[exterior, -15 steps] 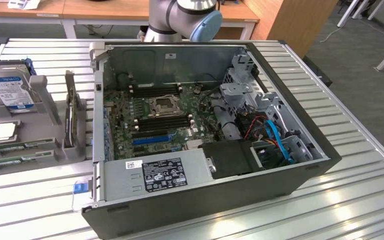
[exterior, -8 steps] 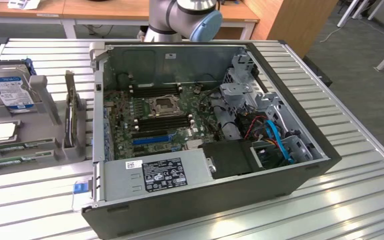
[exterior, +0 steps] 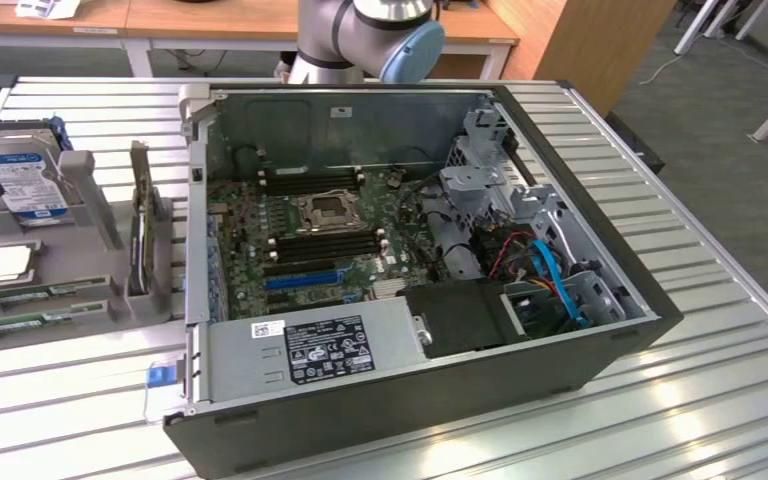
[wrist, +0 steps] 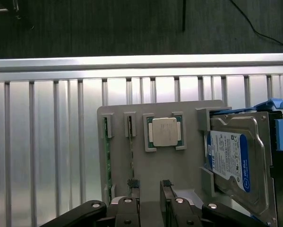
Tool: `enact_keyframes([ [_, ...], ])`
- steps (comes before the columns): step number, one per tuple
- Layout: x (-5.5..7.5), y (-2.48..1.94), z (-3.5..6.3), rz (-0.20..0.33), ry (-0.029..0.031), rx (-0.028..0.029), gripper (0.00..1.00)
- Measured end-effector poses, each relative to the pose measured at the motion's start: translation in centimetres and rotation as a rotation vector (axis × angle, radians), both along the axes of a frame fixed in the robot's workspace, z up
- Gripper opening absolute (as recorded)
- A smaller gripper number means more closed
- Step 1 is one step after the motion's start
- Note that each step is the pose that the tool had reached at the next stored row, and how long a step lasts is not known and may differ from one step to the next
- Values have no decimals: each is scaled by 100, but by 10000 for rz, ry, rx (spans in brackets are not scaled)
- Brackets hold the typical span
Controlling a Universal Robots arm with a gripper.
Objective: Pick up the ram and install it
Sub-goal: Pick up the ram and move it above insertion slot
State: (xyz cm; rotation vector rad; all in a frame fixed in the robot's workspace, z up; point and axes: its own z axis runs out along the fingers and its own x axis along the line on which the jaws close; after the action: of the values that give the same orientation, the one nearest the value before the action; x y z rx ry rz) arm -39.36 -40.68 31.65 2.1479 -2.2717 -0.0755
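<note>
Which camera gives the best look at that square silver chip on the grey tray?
The wrist view: the silver chip faces the camera squarely, in its holder on the grey tray. In the exterior view the silver chip lies at the exterior view's left, slanted and farther off.

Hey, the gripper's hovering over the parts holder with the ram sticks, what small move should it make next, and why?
Probably a slight sideways shift away from the processor chip. The open gripper hangs over the grey holder with one fingertip roughly in line with the nearer ram stick and the gap over bare holder, so the stick is not yet between the jaws.
</note>
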Motion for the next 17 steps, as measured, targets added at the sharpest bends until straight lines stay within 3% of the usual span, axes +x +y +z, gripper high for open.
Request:
enact_keyframes([
  [17,0,0,-150,0,1,0,31],
])
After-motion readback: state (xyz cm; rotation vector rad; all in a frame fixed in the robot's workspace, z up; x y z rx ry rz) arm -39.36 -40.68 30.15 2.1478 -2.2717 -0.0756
